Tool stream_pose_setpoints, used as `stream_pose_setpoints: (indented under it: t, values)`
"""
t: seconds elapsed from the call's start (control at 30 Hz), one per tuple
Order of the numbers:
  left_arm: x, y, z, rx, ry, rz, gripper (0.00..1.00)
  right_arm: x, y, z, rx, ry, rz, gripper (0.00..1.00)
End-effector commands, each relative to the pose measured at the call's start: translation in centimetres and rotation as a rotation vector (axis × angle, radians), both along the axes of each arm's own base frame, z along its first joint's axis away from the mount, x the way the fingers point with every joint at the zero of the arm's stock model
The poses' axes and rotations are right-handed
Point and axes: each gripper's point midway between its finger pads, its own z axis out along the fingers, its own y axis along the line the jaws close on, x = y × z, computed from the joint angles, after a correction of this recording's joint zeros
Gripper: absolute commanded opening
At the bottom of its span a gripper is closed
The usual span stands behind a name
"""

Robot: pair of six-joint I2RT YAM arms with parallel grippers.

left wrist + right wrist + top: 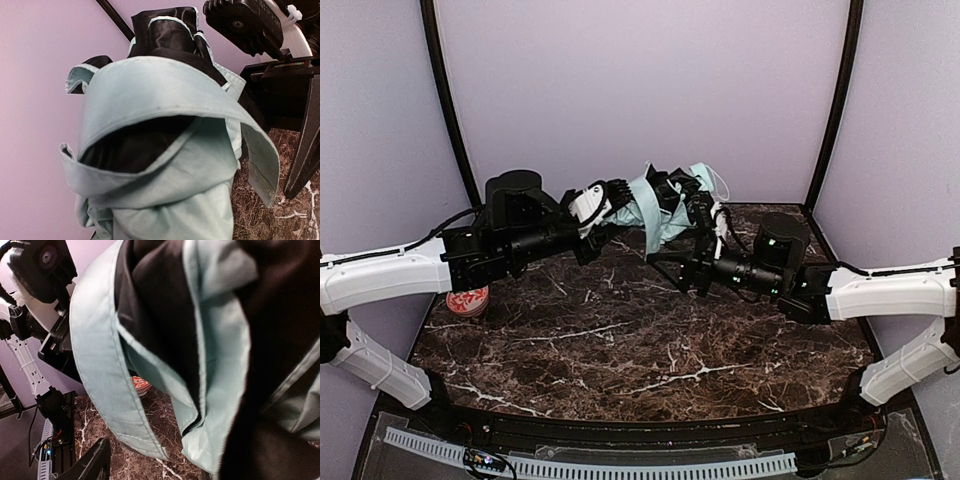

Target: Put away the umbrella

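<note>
The umbrella (655, 205) hangs in the air over the back of the table, a crumpled bundle of mint fabric with black lining showing. My left gripper (613, 198) is shut on its left end; in the left wrist view the umbrella (165, 165) fills most of the frame and hides one of my fingers. My right gripper (702, 215) is at the bundle's right end. In the right wrist view the umbrella (215, 340) hangs close, with a mint band looping down. One black finger (92, 462) stands apart from the fabric and the other is hidden.
A red patterned cup (468, 301) stands at the table's left edge under my left arm, and the cup (141, 385) also shows in the right wrist view. The dark marble table (640, 350) has purple walls on three sides.
</note>
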Motion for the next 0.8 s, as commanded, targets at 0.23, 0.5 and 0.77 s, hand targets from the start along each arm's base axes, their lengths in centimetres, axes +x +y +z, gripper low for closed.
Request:
stream_pose_setpoints:
  t: [0.23, 0.5, 0.77]
  values:
    - [0.2, 0.1, 5.1, -0.132, -0.070, 0.012, 0.00, -1.8, 0.6, 3.2, 0.103, -0.033, 0.121, 0.60]
    - [0.4, 0.3, 5.3, -0.133, -0.071, 0.032, 0.00, -2.3, 1.1, 3.2, 0.109, -0.006, 0.163, 0.13]
    - [1.2, 0.0, 5.6, -0.142, -0.071, 0.058, 0.00, -2.6, 1.4, 2.4, 0.087, 0.056, 0.202, 0.01]
